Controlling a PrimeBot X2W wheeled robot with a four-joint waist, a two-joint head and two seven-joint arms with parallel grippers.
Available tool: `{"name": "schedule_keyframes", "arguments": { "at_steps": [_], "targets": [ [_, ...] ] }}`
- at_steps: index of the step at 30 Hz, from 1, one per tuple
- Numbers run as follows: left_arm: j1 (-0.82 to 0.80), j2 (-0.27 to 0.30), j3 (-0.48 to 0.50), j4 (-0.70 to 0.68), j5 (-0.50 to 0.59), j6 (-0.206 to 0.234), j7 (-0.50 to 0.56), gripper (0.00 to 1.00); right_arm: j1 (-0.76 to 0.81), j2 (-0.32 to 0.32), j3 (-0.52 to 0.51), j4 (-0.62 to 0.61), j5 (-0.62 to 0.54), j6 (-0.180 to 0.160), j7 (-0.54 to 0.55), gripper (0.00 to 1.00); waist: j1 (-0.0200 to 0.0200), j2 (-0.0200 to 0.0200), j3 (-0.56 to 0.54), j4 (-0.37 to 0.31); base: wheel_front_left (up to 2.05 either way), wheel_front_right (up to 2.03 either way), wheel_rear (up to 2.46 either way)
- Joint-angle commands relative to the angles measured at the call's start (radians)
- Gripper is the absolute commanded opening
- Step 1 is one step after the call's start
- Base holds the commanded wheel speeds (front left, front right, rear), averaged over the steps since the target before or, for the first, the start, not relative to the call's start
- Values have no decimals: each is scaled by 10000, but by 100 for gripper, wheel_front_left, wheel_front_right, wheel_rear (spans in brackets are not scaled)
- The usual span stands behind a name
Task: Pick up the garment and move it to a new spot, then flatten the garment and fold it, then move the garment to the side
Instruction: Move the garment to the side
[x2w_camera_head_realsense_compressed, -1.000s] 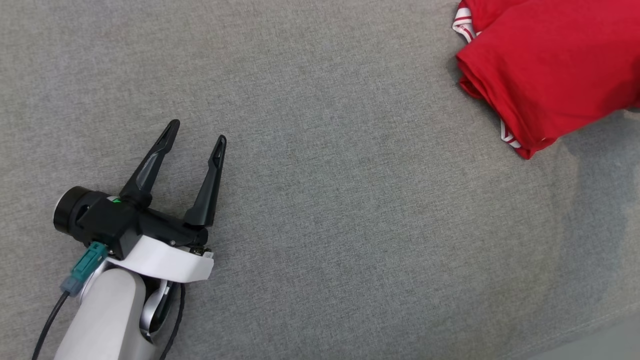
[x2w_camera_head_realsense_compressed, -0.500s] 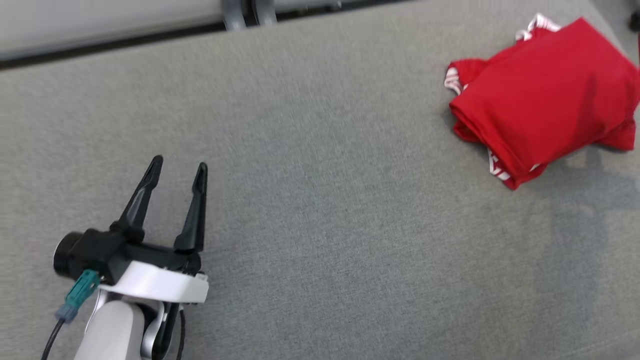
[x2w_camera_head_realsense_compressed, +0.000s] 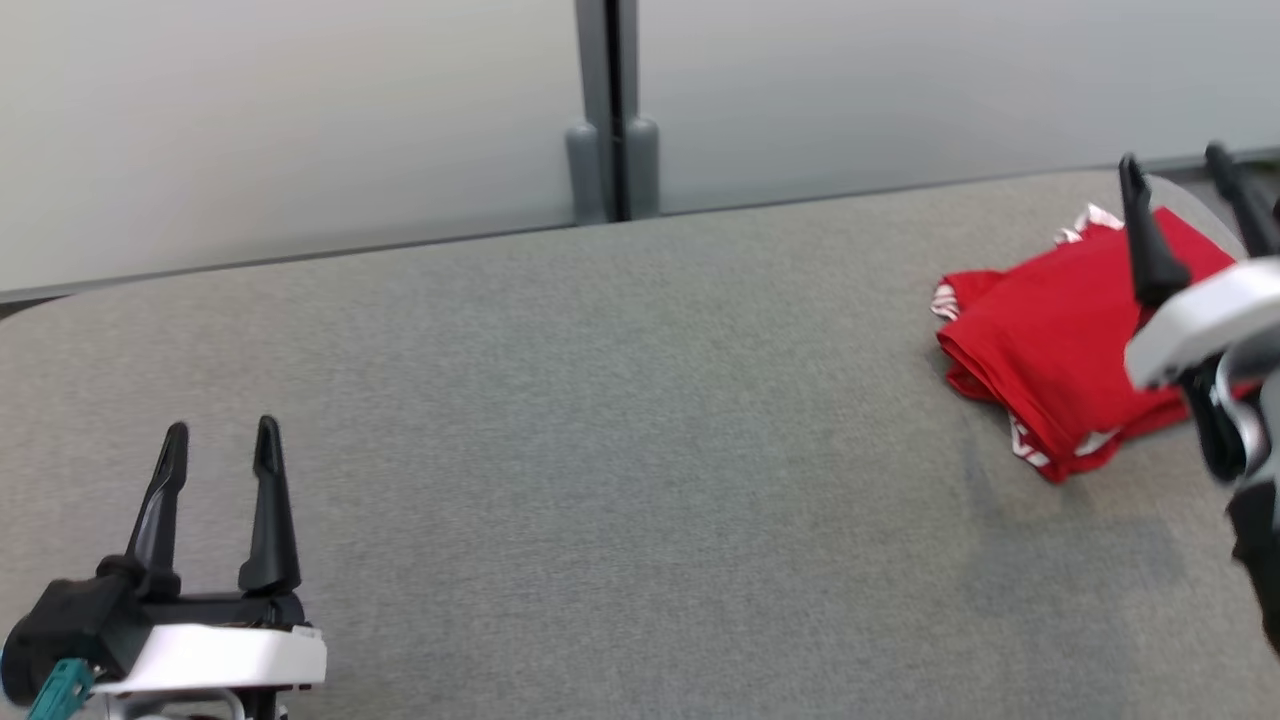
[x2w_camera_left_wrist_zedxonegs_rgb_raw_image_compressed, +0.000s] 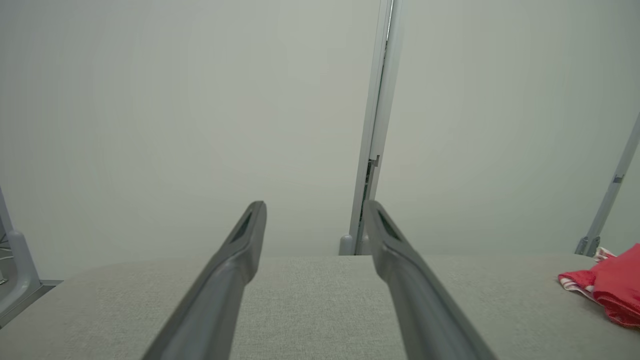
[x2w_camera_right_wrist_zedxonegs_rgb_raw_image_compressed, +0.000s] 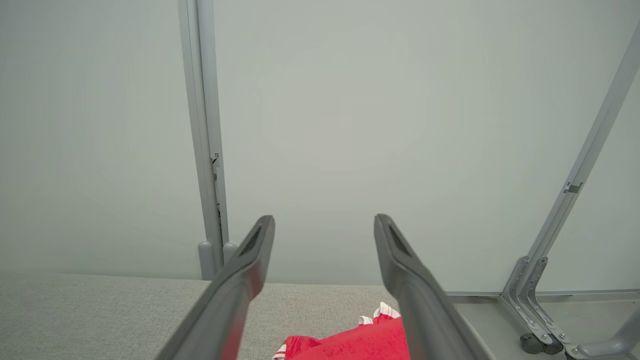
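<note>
The garment (x2w_camera_head_realsense_compressed: 1060, 330) is a red folded bundle with white striped trim, lying at the right end of the grey surface. It also shows at the right edge of the left wrist view (x2w_camera_left_wrist_zedxonegs_rgb_raw_image_compressed: 612, 290) and low in the right wrist view (x2w_camera_right_wrist_zedxonegs_rgb_raw_image_compressed: 355, 345). My right gripper (x2w_camera_head_realsense_compressed: 1175, 165) is open above the garment's near right side, apart from it, its fingers (x2w_camera_right_wrist_zedxonegs_rgb_raw_image_compressed: 400, 265) empty. My left gripper (x2w_camera_head_realsense_compressed: 220, 435) is open at the lower left, far from the garment, with nothing between its fingers (x2w_camera_left_wrist_zedxonegs_rgb_raw_image_compressed: 245, 240).
A grey fabric surface (x2w_camera_head_realsense_compressed: 620, 450) spreads wide between the grippers. Behind it stands a pale panel wall with a grey post (x2w_camera_head_realsense_compressed: 605, 110). Grey metal legs with casters (x2w_camera_right_wrist_zedxonegs_rgb_raw_image_compressed: 545, 300) stand past the surface's right end.
The head camera has tilted up, bringing the back wall into view. My right gripper has opened and come into the head view above the garment. The left gripper stays open.
</note>
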Motion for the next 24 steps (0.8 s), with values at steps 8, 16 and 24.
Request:
{"name": "schedule_keyframes", "arguments": {
  "at_steps": [8, 16, 24],
  "targets": [
    [537, -244, 343, 209, -67, 111, 7, 100, 2915, 377, -681, -2250, -61, -1, -174, 100, 0, 0, -702, 744, 0, 0, 0],
    [868, -406, 358, 613, 54, -101, 7, 100, 5203, 1118, -1168, -3673, -213, -1, -233, 100, 0, 0, -873, 927, 0, 0, 0],
    [1095, -500, 315, 627, 110, -169, 7, 100, 6708, 1712, -1579, -5180, -552, -1, -247, 100, 0, 0, -1003, 1051, 0, 0, 0]
  ]
}}
